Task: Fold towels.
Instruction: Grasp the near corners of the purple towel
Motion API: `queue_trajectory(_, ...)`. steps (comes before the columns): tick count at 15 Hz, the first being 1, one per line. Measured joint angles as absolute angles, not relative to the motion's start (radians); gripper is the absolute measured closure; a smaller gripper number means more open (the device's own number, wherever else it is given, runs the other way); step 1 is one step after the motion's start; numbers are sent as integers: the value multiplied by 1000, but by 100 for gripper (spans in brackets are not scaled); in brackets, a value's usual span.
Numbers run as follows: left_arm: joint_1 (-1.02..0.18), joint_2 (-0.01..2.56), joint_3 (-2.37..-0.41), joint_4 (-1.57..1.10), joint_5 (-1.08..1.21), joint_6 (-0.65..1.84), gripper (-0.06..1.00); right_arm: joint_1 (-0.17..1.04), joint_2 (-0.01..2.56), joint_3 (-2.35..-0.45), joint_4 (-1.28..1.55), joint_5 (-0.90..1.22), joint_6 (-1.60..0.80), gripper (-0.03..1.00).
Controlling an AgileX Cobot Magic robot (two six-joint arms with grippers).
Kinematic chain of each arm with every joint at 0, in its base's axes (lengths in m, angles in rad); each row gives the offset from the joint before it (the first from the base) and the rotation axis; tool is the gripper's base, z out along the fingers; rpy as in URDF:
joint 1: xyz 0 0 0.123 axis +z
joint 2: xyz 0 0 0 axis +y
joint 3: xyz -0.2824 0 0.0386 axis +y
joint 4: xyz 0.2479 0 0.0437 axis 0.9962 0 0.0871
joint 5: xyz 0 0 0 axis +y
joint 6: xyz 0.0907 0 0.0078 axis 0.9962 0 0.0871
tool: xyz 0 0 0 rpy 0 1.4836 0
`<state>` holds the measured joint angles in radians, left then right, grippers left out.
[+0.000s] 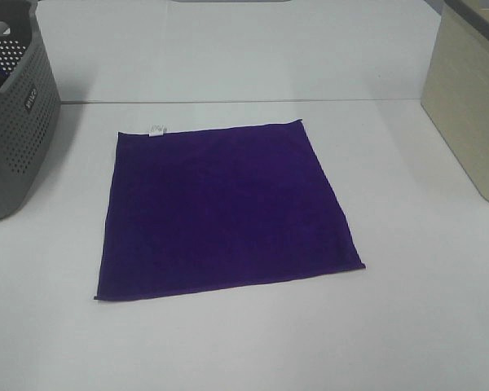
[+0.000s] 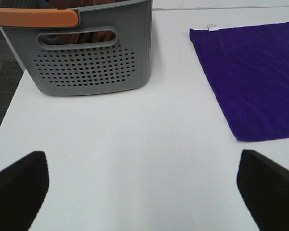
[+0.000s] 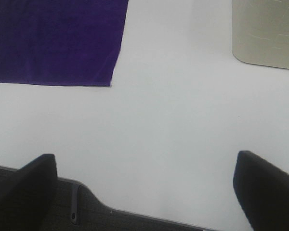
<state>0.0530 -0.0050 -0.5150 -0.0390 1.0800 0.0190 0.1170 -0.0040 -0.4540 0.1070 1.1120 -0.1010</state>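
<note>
A deep purple towel (image 1: 222, 208) lies flat and unfolded in the middle of the white table, with a small white tag (image 1: 157, 129) at its far edge. Part of it shows in the left wrist view (image 2: 253, 72) and in the right wrist view (image 3: 55, 38). Neither gripper shows in the high view. My left gripper (image 2: 142, 192) is open and empty above bare table, left of the towel's near corner. My right gripper (image 3: 144, 192) is open and empty over the table's front edge, off the towel's near right corner.
A grey perforated basket (image 1: 12, 122) stands at the far left, with an orange handle (image 2: 33, 17) and brown cloth inside. A beige bin (image 1: 473, 98) stands at the far right. The table's front edge (image 3: 135, 211) shows under the right gripper.
</note>
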Motion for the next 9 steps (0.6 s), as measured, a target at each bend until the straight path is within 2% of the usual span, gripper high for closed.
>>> queue_trajectory(9,53,-5,-515,-39,1080,19,-5,117,-4,-454,107,1112,-101,1)
